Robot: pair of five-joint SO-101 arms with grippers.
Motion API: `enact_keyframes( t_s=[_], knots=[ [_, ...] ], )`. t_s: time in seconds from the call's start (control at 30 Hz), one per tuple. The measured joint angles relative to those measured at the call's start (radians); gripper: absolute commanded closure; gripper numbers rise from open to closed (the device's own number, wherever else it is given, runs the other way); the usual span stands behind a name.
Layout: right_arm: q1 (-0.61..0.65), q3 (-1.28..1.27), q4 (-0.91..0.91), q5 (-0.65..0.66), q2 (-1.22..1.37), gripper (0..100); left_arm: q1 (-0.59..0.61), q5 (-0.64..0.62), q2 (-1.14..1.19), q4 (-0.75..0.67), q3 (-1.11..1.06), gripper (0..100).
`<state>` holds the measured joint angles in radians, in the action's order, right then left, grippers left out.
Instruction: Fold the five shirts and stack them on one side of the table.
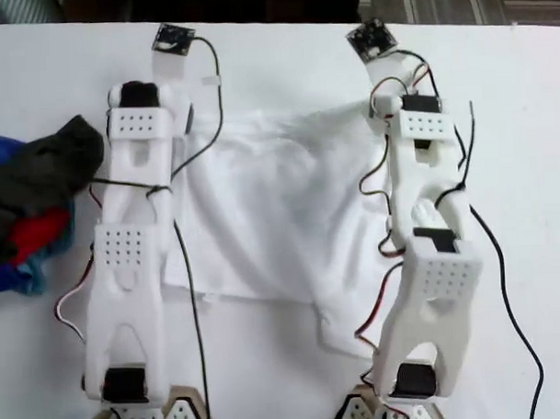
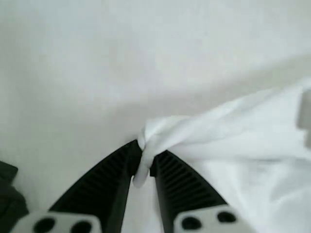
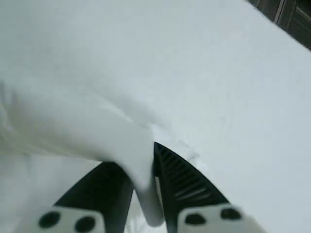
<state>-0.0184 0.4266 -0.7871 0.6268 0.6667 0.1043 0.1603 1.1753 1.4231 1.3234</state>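
We read this as a robotics lab bench, not a home: the left arm point(image 1: 129, 242) and right arm point(image 1: 429, 259), both white plastic, stand side by side at a white table point(image 1: 284, 53). Their wires point(image 1: 197, 332) hang exposed (red, black, white). On the table lie a white shirt point(image 1: 271, 210) and a heap of clothes point(image 1: 31, 200).

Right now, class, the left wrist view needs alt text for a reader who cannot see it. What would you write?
The left gripper is shut on a bunched corner of a white shirt, pinched between its two black fingers. The rest of the shirt spreads away over the white table.
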Motion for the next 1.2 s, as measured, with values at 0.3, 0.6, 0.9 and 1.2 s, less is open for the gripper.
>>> enact_keyframes(
  t_s=[0.3,0.6,0.9,1.2],
  knots=[
    [0.002,0.061,-0.098,0.002,0.011,97.8,0.000,0.000,0.020,0.133,0.127,97],
    [0.002,0.069,-0.098,0.002,0.011,97.8,0.008,-0.009,0.020,0.164,0.127,74],
    [-0.009,0.069,-0.198,0.002,-0.023,97.8,0.133,-0.160,-0.017,0.313,0.124,74],
    [-0.058,0.069,-0.219,0.002,-0.141,97.8,0.149,-0.058,-0.265,0.347,-0.311,74]
  ],
)
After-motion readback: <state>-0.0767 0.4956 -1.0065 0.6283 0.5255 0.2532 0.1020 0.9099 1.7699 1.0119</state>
